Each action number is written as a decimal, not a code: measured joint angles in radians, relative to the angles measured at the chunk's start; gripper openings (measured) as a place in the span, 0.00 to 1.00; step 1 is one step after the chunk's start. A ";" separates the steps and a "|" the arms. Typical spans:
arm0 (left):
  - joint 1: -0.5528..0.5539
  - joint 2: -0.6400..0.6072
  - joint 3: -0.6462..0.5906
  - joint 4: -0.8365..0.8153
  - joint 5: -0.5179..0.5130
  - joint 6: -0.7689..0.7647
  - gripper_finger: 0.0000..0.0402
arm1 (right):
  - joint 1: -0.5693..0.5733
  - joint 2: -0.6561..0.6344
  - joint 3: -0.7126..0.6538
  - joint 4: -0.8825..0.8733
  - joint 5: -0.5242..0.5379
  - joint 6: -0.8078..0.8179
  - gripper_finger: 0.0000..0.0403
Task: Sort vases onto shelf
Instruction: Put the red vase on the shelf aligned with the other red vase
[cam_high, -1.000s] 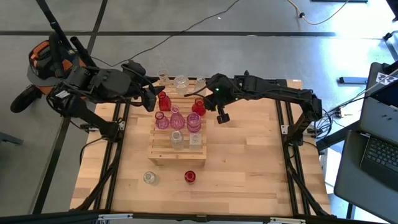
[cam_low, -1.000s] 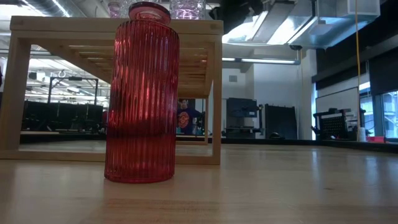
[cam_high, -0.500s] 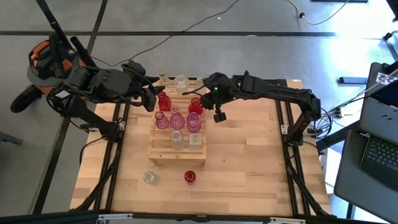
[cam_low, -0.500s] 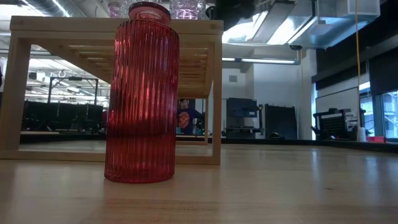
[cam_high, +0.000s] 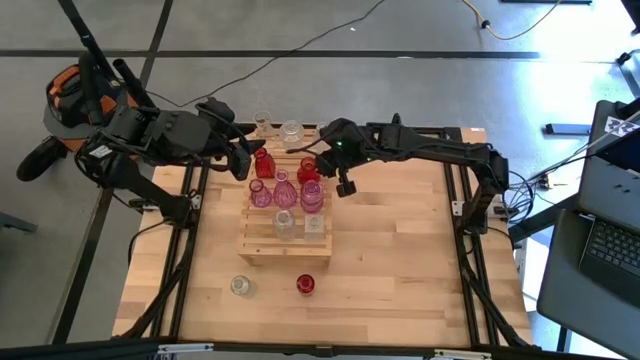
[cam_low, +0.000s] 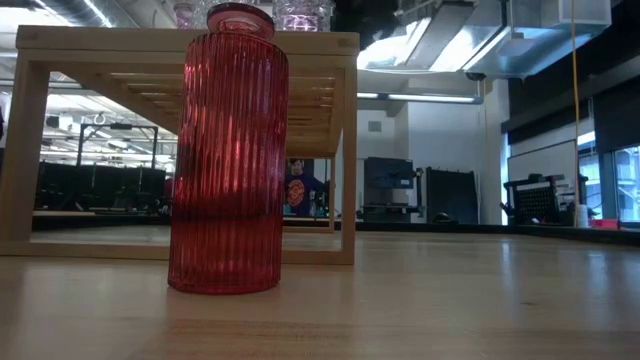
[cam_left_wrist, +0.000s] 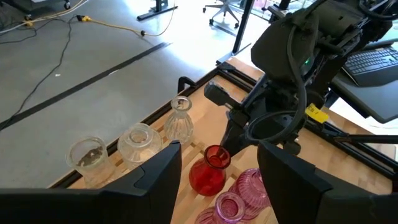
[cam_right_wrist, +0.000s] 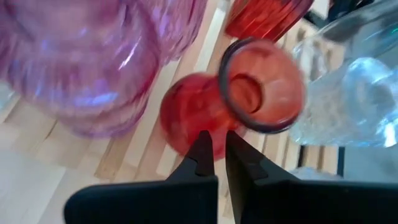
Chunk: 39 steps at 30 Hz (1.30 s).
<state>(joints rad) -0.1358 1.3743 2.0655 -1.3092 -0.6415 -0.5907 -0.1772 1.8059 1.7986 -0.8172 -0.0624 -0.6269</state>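
Observation:
The pale wooden shelf (cam_high: 285, 215) holds several red, pink and clear vases. My right gripper (cam_right_wrist: 215, 144) reaches over its far tier from the right and is shut, empty, against a round red vase (cam_right_wrist: 205, 106) with a flared mouth; in the left wrist view this vase (cam_left_wrist: 207, 173) stands under that gripper (cam_left_wrist: 233, 140). Whether its base touches the shelf is not visible. My left gripper (cam_left_wrist: 221, 152) hangs open at the shelf's far left corner (cam_high: 243, 160), holding nothing. Clear vases (cam_high: 291, 132) stand on the shelf's far tier. A red vase (cam_high: 305, 284) and a clear one (cam_high: 240, 286) stand on the table in front. My right gripper has its two shut fingertips against the red vase's body, below the flared mouth (cam_right_wrist: 229, 126). The fingers slant down at it from the table's right. The vase stays upright beside them.
The table's right half (cam_high: 400, 250) is bare wood. In the low view the ribbed red vase (cam_low: 228, 150) stands close before the shelf's front frame (cam_low: 180, 42). A second red vase (cam_high: 264, 163) and pink vases (cam_high: 284, 190) crowd the shelf beside the pushed one.
My right gripper has gone a little toward the table's left over the shelf's far tier, still shut, and the red vase has moved with it, upright.

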 joint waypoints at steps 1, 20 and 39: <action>0.000 0.000 0.000 0.000 0.000 0.000 0.51 | 0.000 0.005 0.009 0.007 0.000 0.000 0.00; 0.000 0.000 0.000 -0.001 0.005 0.000 0.51 | -0.028 0.078 0.249 -0.160 0.053 -0.038 0.00; 0.000 0.000 0.000 -0.001 0.005 0.000 0.51 | 0.017 0.081 0.305 -0.220 -0.084 -0.174 0.00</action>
<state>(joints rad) -0.1359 1.3743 2.0655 -1.3101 -0.6369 -0.5907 -0.1606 1.8874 2.1033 -1.0374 -0.1464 -0.8010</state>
